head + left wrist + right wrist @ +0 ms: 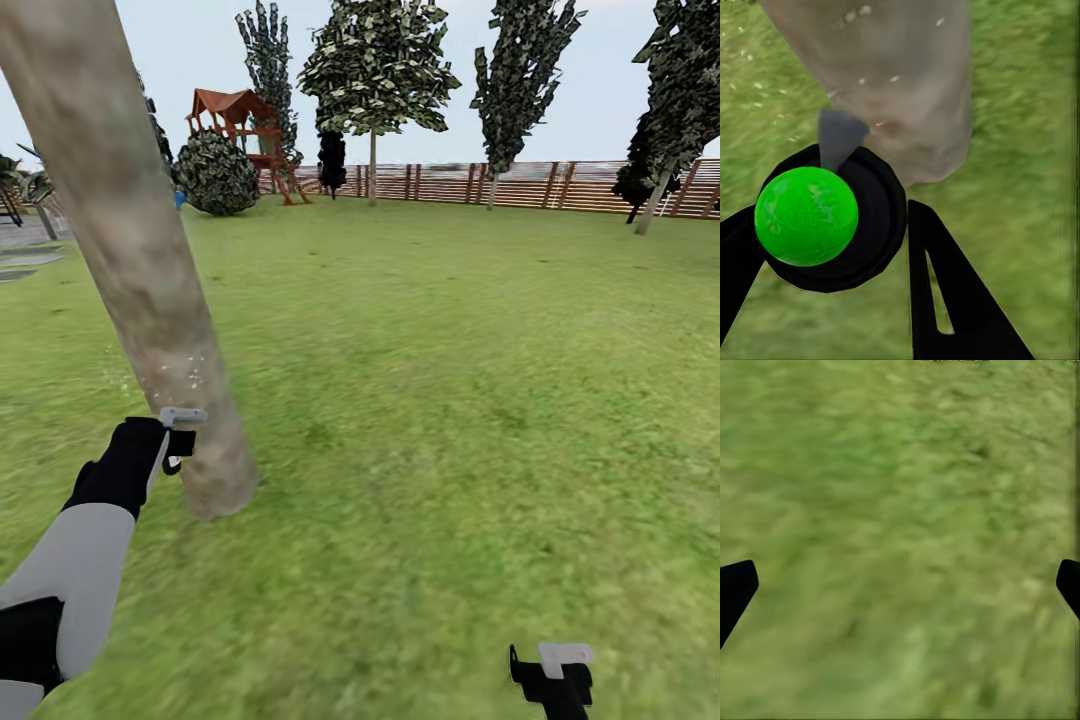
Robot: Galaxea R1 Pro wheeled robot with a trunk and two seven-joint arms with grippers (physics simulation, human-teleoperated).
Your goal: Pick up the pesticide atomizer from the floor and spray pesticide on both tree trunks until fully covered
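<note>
1. Grass of the garden [450, 400] runs wide ahead of me to the brown slat fence [560, 185], with a wooden play tower [240, 130] far off at the back.
2. My tree trunk [120, 250] is the nearest big thing: a thick pale column leaning across the head view, its foot just ahead of my left hand [172, 440].
3. Its long axis climbs up and away from that hand, so I judge the spray has to travel along the bark, base to top.
4. My left hand is pinched on the pesticide atomizer [832, 217], a black body with a bright green ball, nozzle aimed at the trunk's base, close but apart from it.
5. White specks [190, 375] dot the lower bark.
6. My right hand [560, 680] hangs spread over bare grass, well apart from the trunk and holding nothing.
</note>
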